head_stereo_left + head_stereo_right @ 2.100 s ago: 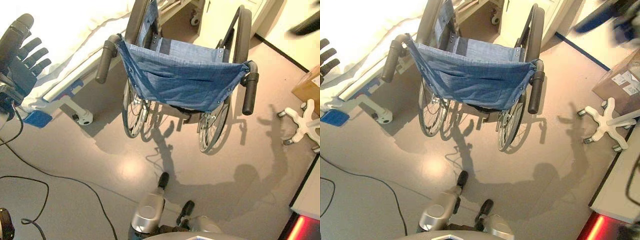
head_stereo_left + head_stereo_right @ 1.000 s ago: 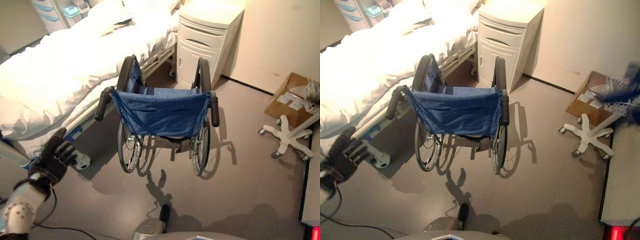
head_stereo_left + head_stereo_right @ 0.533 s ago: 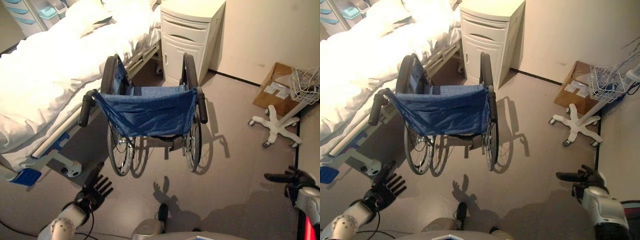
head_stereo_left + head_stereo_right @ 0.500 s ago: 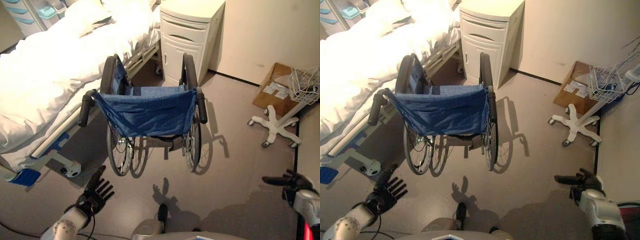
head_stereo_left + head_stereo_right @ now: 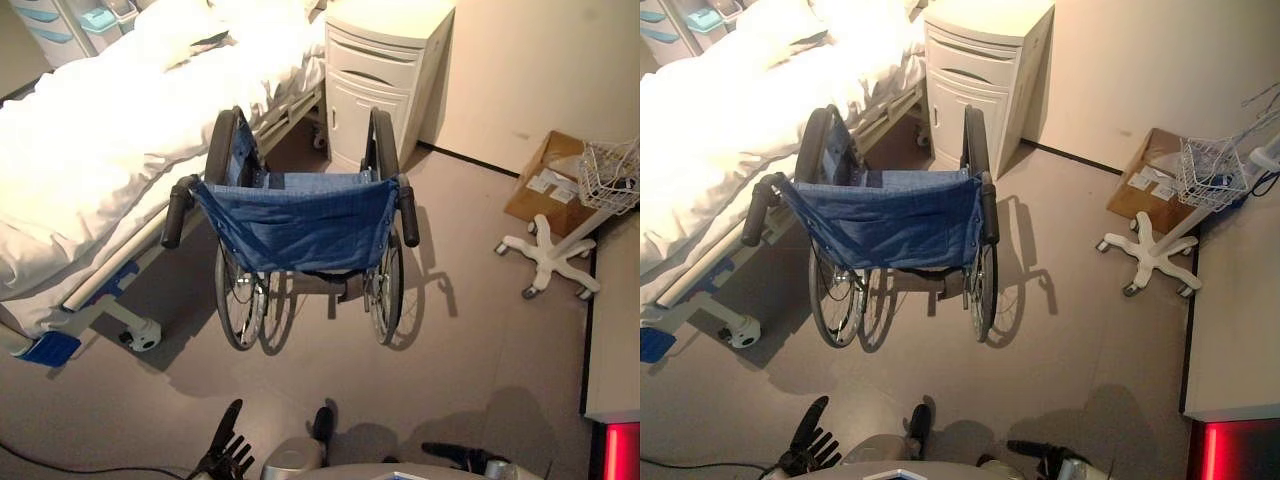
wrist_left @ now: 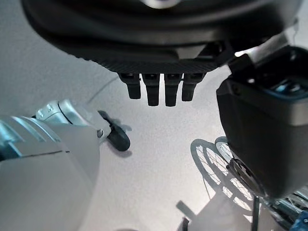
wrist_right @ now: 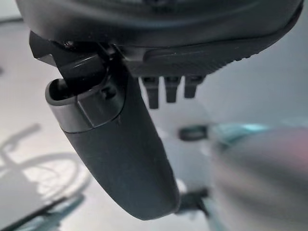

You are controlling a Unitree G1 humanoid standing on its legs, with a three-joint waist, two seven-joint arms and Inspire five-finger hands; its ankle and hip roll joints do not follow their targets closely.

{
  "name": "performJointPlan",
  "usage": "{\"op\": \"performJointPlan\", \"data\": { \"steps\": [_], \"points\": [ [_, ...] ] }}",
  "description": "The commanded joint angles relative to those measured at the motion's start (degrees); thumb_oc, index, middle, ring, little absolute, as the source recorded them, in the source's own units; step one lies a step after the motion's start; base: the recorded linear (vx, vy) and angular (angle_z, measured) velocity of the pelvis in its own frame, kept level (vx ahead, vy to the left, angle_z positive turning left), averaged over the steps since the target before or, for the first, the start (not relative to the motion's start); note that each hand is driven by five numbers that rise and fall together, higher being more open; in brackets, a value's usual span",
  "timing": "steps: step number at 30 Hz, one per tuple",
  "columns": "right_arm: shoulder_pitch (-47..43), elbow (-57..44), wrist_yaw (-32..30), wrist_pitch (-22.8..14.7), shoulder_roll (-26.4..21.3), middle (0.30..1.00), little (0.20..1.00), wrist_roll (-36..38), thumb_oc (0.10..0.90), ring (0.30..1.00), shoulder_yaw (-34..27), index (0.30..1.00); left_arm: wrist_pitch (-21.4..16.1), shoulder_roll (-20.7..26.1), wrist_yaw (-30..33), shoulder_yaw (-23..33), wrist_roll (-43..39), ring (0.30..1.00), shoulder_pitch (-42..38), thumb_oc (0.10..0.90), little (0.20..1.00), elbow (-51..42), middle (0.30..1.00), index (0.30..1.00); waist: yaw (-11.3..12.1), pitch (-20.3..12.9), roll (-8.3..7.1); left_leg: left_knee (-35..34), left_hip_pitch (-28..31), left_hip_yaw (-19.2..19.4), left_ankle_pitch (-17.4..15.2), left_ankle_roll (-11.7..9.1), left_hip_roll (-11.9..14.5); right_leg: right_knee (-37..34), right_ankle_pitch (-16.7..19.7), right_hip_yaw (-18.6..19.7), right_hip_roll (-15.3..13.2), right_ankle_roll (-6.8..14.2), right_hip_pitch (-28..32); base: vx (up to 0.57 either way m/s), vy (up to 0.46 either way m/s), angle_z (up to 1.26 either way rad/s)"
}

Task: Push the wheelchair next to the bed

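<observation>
Both hands are dropped low since half a second ago: left hand [image 5: 228,452] spread, right hand [image 5: 1040,452] loose, empty. Blue-backed folding wheelchair [image 5: 300,225] is parked beside the white-sheeted hospital bed [image 5: 90,150]; black push handles [image 5: 408,212] should be gripped evenly.

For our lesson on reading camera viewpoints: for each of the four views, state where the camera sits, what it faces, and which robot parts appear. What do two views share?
Left eye view: head, facing down at the wheelchair beside the bed; left hand low.
Right eye view: same scene; right hand low.
Left wrist view: along its open fingers, toward the floor.
Right wrist view: along its thumb.
Both eye views share the wheelchair.
</observation>
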Motion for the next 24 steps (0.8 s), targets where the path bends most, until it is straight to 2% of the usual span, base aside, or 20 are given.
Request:
{"op": "performJointPlan", "data": {
  "steps": [1, 3, 9, 12, 16, 24],
  "points": [
    [0.0, 2.2, 6.0, -5.0, -3.2, 0.9, 0.9, -4.0, 0.8, 0.9, 3.0, 0.9, -4.8, -0.7, -2.8, -2.0, 2.9, 0.9, -2.7, 0.8, 0.9, 3.9, 0.9, 0.9, 0.3, -3.0, 1.72, 0.6, 3.3, 3.0, -6.4, -5.0, 2.4, 2.4, 6.0, -1.7, -0.9, 0.7, -7.4, 0.01, 0.006, -0.07],
    [0.0, 3.7, 6.7, -5.2, -2.8, 0.9, 0.9, -4.0, 0.8, 0.9, 3.2, 0.9, -4.8, -0.8, -3.2, -2.4, 3.4, 0.9, -3.0, 0.8, 0.9, 4.8, 0.9, 0.9, 0.3, -3.0, 1.77, 0.6, 3.3, 3.0, -6.5, -5.0, 2.4, 2.4, 6.0, -1.6, -1.0, 0.8, -7.5, 0.01, 0.002, -0.05],
    [-1.3, 9.9, 10.5, -2.1, -1.5, 0.9, 0.9, 0.4, 0.8, 0.9, 2.6, 0.9, -2.9, -2.1, -4.0, -4.6, 5.7, 0.9, -4.8, 0.8, 0.9, 11.5, 0.9, 0.9, -0.4, -3.5, 2.2, 0.6, 3.3, 3.2, -6.8, -4.6, 2.2, 2.8, 5.7, -1.3, -1.0, 0.7, -8.0, 0.01, -0.001, 0.0],
    [-1.6, 10.0, 11.1, -1.5, -1.2, 0.9, 0.9, 0.3, 0.8, 0.9, 2.8, 0.9, -1.7, -2.5, -4.4, -4.9, 5.1, 0.9, -5.0, 0.8, 0.9, 12.6, 0.9, 0.9, -0.5, -3.6, 2.16, 0.6, 3.3, 3.4, -6.9, -4.5, 2.3, 3.0, 5.6, -1.0, -1.0, 0.6, -8.1, 0.0, 0.0, 0.0],
    [-2.3, 10.4, 12.0, -1.4, -1.0, 0.9, 0.9, -3.3, 0.8, 0.9, 4.4, 0.9, -0.1, -2.7, -5.4, -5.8, 5.3, 0.9, -5.6, 0.8, 0.9, 13.8, 0.9, 0.9, -0.6, -3.8, 2.09, 0.8, 3.3, 3.4, -7.1, -4.4, 2.2, 3.0, 5.5, -0.6, -0.9, 0.5, -8.2, 0.0, 0.0, 0.0],
    [-2.8, 12.1, 12.3, -0.8, -0.7, 0.9, 0.9, -2.0, 0.8, 0.9, 4.6, 0.9, 0.6, -2.9, -6.1, -6.6, 5.2, 0.9, -6.8, 0.8, 0.9, 14.9, 0.9, 0.9, -0.6, -4.3, 2.16, 0.9, 3.4, 3.3, -7.3, -4.2, 2.2, 3.2, 5.4, -0.5, -0.9, 0.4, -8.3, 0.0, 0.0, 0.0]
  ]
}}
